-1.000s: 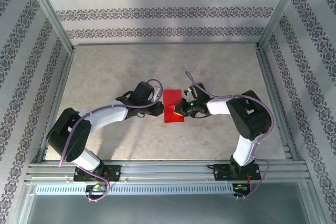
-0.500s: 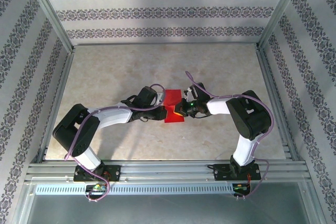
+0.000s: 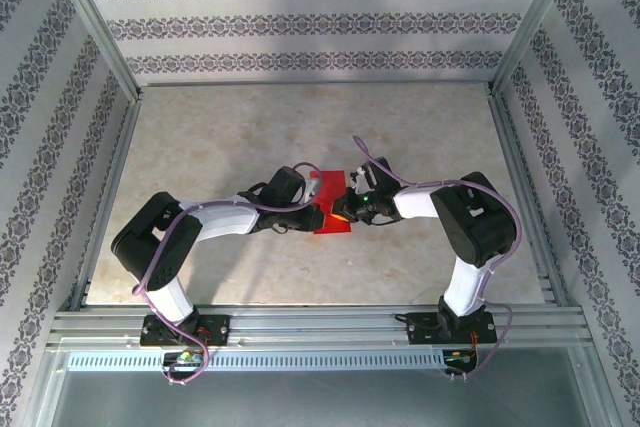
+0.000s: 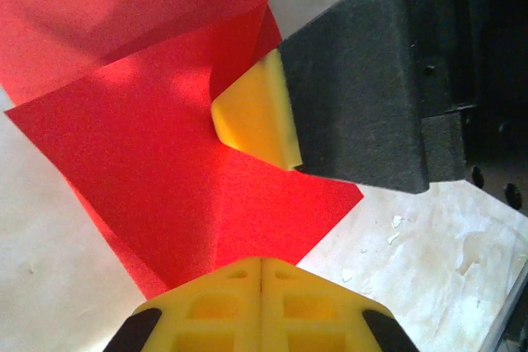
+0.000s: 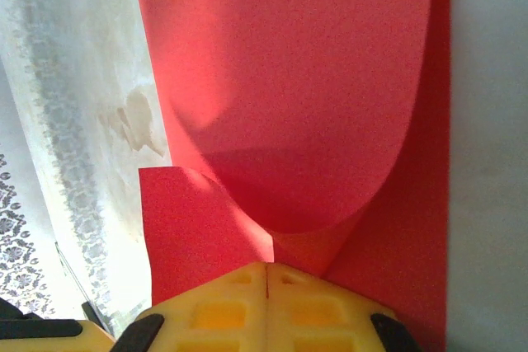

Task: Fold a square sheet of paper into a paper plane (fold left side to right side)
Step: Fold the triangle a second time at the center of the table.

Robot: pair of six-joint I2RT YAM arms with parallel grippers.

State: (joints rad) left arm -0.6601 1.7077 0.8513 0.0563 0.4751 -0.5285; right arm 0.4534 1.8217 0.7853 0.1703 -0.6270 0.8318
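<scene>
Near the middle of the bench, the left end effector, shut and empty, has come down onto the left part of the square sheet of paper, beside the right end effector, which is pinching the sheet; the fold looks about half made.

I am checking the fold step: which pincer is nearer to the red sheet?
Neither; both touch it. The left pincer is shut, empty, and rests on the red sheet at its left side; the right pincer, shut too, rests on its right side.
</scene>
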